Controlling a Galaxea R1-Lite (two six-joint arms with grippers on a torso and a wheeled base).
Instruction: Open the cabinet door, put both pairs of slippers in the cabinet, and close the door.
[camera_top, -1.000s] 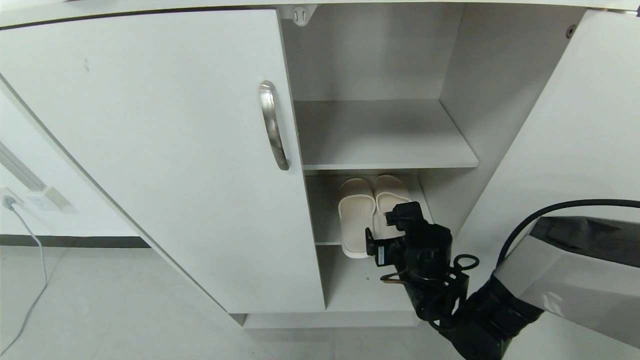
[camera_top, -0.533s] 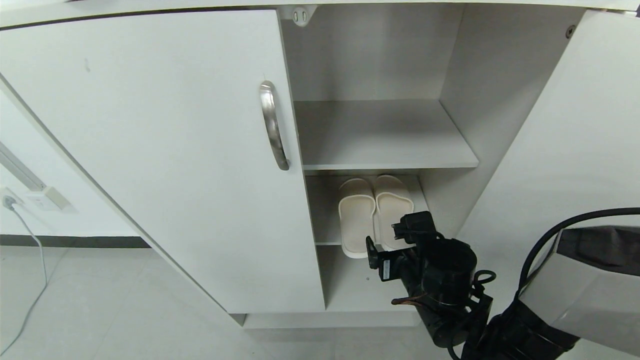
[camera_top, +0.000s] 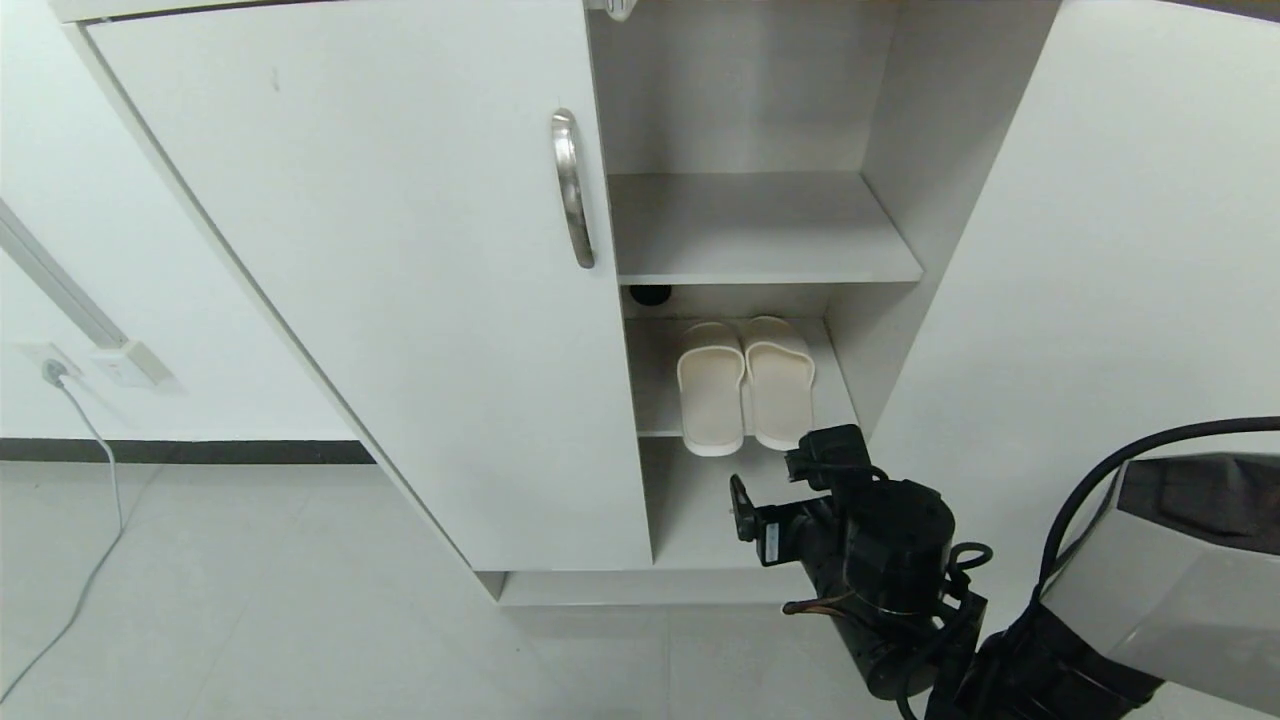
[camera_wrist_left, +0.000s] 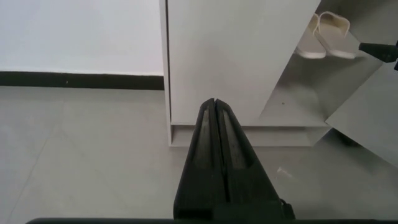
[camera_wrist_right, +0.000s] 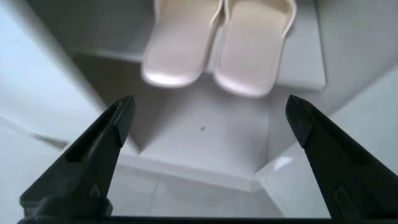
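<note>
- The right gripper (camera_top: 778, 472) has drawn back out of the cabinet (camera_top: 740, 90) over the last second, coming away from the slippers (camera_top: 711, 390). The slippers lie where they did. The head camera has also shifted, so the whole cabinet sits differently in that view.
- The left gripper (camera_wrist_left: 214, 109) hangs over the pale floor (camera_wrist_left: 81, 155) in front of the cabinet, with its two fingers pressed together and nothing between them.
- The right gripper hovers just outside the cabinet's opening, level with the bottom compartment (camera_top: 700, 520). Its fingers (camera_wrist_right: 115, 124) are spread wide apart and hold nothing.
- The right door (camera_top: 1100, 250) stands swung open beside that arm. The left door (camera_top: 400, 300) is closed, with a metal handle (camera_top: 570, 190) near its inner edge.
- One cream pair of slippers lies side by side on the middle shelf (camera_top: 835, 395), soles down, with the near ends sticking slightly over the shelf's front edge.
- The upper shelf (camera_top: 760, 225) lies above them.
- On the wall to the left, a socket (camera_top: 50, 370) has a cord (camera_top: 100, 470) running down to the floor.
</note>
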